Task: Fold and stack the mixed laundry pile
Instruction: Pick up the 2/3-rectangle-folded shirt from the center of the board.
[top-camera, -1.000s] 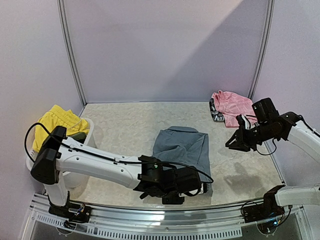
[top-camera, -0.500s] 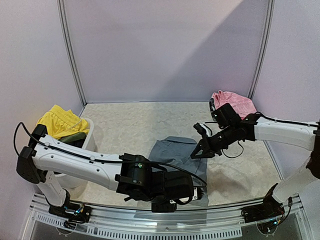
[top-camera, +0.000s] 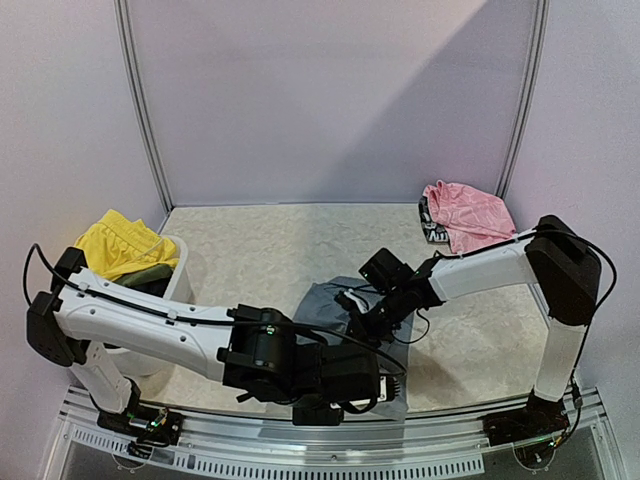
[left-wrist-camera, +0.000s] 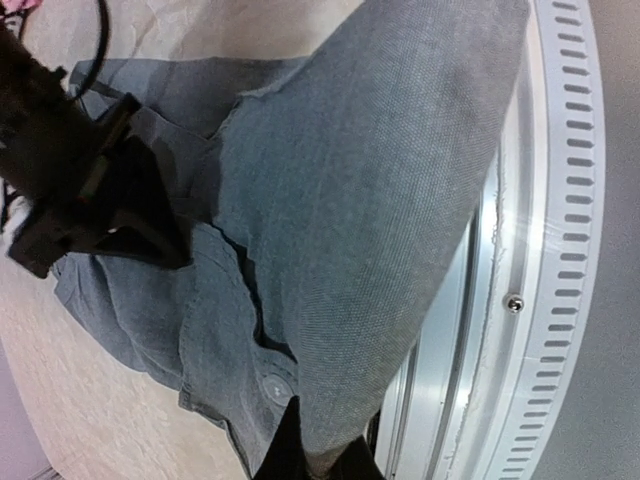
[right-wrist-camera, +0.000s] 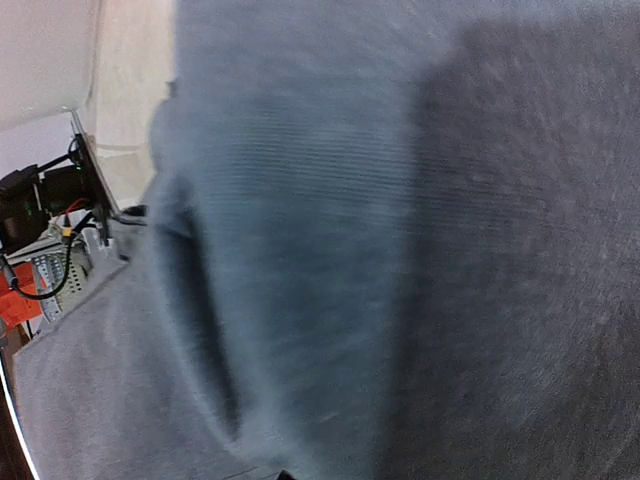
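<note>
Grey shirt (top-camera: 318, 300) lies bunched on the table (top-camera: 250, 250) at the near centre, with its near hem lifted. Left gripper (left-wrist-camera: 312, 462): jaws clamped on that hem, close to the table's near edge. Right gripper (top-camera: 352, 308): jaws together, down on the shirt's far part; whether cloth is caught between them cannot be told. Yellow shorts (top-camera: 115, 245) rest in the white tub (top-camera: 178, 285) at left. Pink piece (top-camera: 470, 215) lies at the far right.

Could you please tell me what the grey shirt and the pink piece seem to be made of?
The grey shirt looks like a matte, cotton-type knit: a fine pebbled texture shows up close. The pink piece looks like a soft, matte cotton-type fabric, since its folds show no shine.
</note>
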